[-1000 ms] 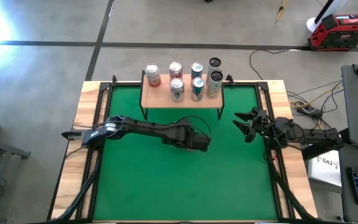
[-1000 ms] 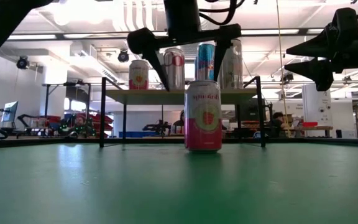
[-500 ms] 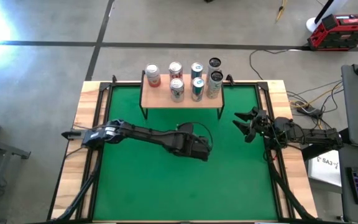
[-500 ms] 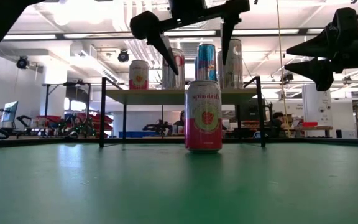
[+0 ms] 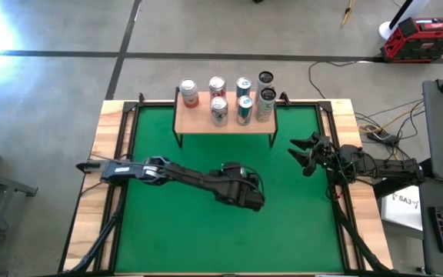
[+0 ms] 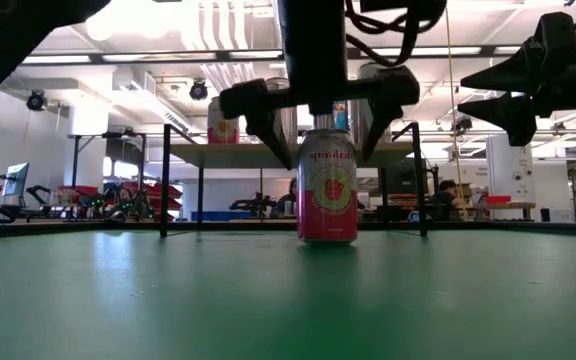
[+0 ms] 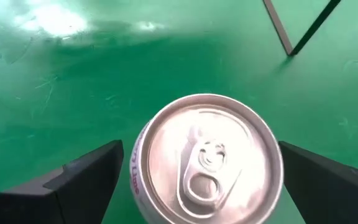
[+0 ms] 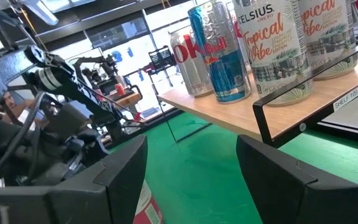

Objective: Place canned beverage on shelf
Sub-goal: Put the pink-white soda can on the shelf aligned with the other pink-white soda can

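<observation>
- Pink can [image 6: 327,186], labelled "spindrift", upright mid-mat, short of the shelf's near edge; not yet shelved.
- Left gripper [image 6: 316,105] directly above the can's top, fingers [image 7: 82,177] spread wide either side, grasping nothing; apparently poised to grip.
- Right gripper [image 5: 304,155] parked open near mat's right edge, empty.
- Shelf [image 5: 198,117] at far edge; cans marked "CELSIUS Tropical Vibe"; sticker "SHELF 165".

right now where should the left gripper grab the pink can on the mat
Around its round side wall, coming down at a slant from above. The pink can stands upright on the green mat, and the open left gripper already straddles its top, one finger on each side.
</observation>
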